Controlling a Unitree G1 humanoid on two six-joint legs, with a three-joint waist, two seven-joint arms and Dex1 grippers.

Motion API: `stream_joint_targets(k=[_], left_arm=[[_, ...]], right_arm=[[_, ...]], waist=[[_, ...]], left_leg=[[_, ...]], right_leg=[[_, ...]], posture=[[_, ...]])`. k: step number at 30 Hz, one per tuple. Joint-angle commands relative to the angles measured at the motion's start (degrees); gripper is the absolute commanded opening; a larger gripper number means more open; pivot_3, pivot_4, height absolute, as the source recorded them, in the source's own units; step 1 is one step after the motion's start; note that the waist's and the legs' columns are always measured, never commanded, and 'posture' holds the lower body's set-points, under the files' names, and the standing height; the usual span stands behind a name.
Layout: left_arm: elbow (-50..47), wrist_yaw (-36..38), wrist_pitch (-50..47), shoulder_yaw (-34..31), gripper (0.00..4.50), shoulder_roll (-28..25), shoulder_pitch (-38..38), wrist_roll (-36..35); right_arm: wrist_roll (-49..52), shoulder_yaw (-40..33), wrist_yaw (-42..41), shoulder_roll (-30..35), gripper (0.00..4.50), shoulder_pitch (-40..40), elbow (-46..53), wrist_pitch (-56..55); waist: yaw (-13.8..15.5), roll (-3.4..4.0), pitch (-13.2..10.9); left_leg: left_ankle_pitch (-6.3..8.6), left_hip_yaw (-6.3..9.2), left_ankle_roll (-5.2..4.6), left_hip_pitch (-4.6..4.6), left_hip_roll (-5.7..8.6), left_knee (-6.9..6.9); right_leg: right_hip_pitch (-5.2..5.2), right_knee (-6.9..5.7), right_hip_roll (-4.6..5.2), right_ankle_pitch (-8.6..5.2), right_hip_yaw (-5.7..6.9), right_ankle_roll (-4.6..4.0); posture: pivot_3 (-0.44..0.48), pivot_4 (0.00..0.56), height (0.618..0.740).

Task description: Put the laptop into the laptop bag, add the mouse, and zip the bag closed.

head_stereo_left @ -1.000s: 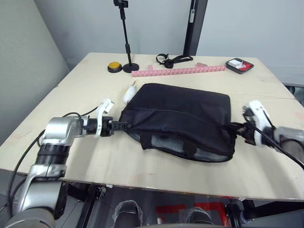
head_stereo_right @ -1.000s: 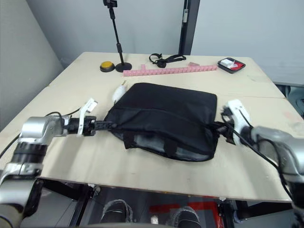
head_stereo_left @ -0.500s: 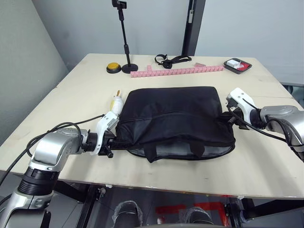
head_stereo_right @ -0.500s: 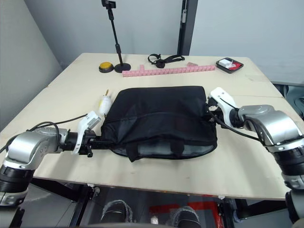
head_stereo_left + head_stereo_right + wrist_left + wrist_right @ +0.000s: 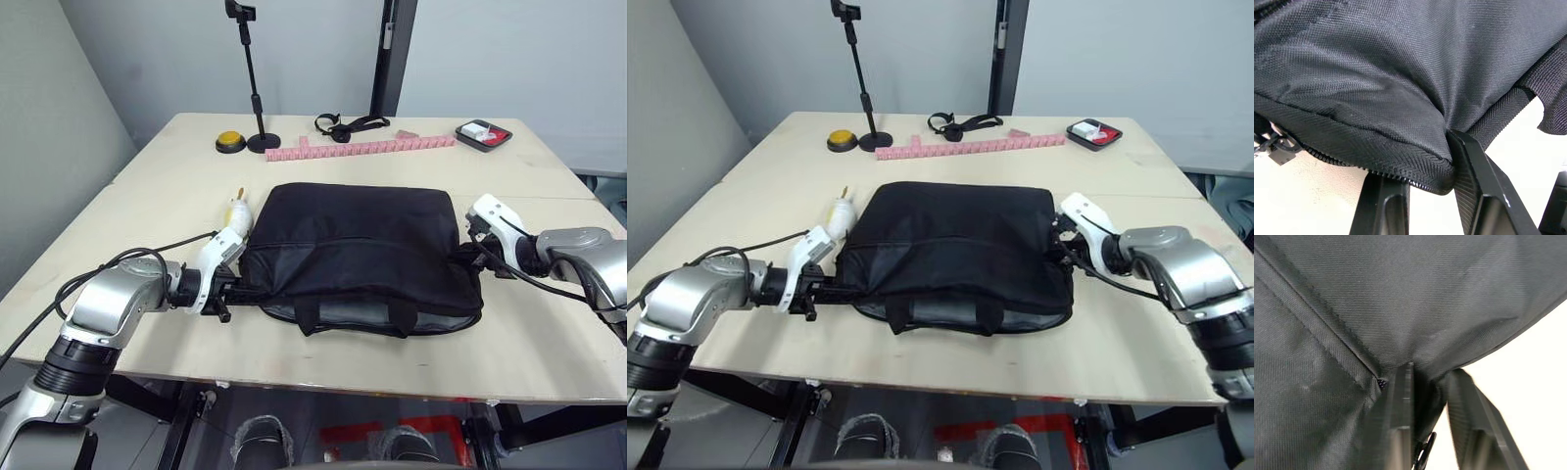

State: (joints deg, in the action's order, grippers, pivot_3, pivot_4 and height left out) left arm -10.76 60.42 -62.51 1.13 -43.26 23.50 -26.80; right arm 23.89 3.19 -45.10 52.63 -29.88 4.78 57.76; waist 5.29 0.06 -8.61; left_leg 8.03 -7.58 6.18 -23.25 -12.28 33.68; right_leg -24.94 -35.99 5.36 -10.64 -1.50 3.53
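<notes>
Both ends pinched now, left gripper (image 5: 233, 285) and right gripper (image 5: 468, 251) each clamped on the laptop bag (image 5: 358, 250) lying mid-bench (image 5: 549, 333), and with the front edge gaping, uneven pulling could slip fabric free or skew the zipper.

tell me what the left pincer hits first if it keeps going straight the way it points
The large flat black fabric laptop bag: the left pincer is already shut on that bag's corner edge, pointing across the table into it, so nothing else lies between.
</notes>
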Motion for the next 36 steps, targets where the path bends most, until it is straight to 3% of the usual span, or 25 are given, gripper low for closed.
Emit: stream_joint_targets(k=[1,5,7,16,27,32,36], left_arm=[[-0.74,0.49,-0.28,-1.19,3.04,1.32,3.43,-3.98],[0.0,2.57,0.54,-1.41,4.43,-1.3,3.5,-4.54],[1.33,3.95,2.1,-1.74,4.43,-3.8,3.09,-4.14],[3.74,17.99,10.77,-8.12,4.43,-17.42,-1.72,-7.74],[13.32,26.5,16.29,-18.22,4.43,-21.03,4.92,-14.45],[19.69,30.42,22.51,-20.67,4.43,-24.53,3.88,-12.29],[24.32,31.08,26.83,-20.22,4.43,-25.58,3.55,-10.34]], right_arm=[[0.57,-0.48,-1.38,-1.71,2.63,-3.49,1.8,-1.94],[-0.3,-0.3,-1.98,-2.07,4.03,-5.32,0.93,-1.67],[-0.19,-0.84,-3.41,-0.59,4.47,-5.59,1.63,-1.78],[3.13,-9.17,-10.74,8.39,4.47,-6.09,1.99,-3.33],[17.3,-30.74,-20.04,9.7,4.47,11.25,16.82,-5.5],[16.84,-37.24,-20.2,9.94,4.47,18.64,14.44,-6.81],[16.77,-38.36,-19.85,10.1,4.47,21.09,13.04,-7.98]], waist=[[0.04,0.0,0.0],[0.08,0.0,0.0],[0.05,0.0,0.0],[0.42,-0.01,-0.01],[0.76,-0.02,0.01],[0.67,-0.04,0.01],[0.72,-0.03,0.01]], left_leg=[[0.0,0.01,0.0,0.02,0.0,0.0],[0.0,0.0,0.0,0.02,0.0,0.05],[0.0,0.01,0.01,-0.01,-0.01,0.05],[0.03,0.0,0.04,-0.01,-0.02,-0.05],[0.04,-0.03,0.01,0.06,-0.04,0.03],[0.04,-0.04,0.01,0.06,-0.05,0.03],[0.05,-0.04,0.02,0.08,-0.05,0.03]], right_leg=[[0.01,-0.02,0.0,0.0,0.0,0.0],[0.01,-0.06,0.0,0.0,-0.01,0.0],[-0.01,-0.04,-0.01,0.0,0.0,0.0],[-0.01,0.09,-0.02,-0.02,0.01,0.01],[0.03,0.0,-0.01,-0.02,-0.02,-0.03],[0.02,0.01,-0.02,-0.03,-0.03,-0.02],[0.03,0.01,0.0,-0.04,-0.03,0.0]], posture=[[0.0,0.15,0.739],[0.0,0.15,0.739],[0.0,0.15,0.739],[0.0,0.15,0.739],[0.0,0.15,0.739],[0.0,0.15,0.739],[0.0,0.15,0.739]])
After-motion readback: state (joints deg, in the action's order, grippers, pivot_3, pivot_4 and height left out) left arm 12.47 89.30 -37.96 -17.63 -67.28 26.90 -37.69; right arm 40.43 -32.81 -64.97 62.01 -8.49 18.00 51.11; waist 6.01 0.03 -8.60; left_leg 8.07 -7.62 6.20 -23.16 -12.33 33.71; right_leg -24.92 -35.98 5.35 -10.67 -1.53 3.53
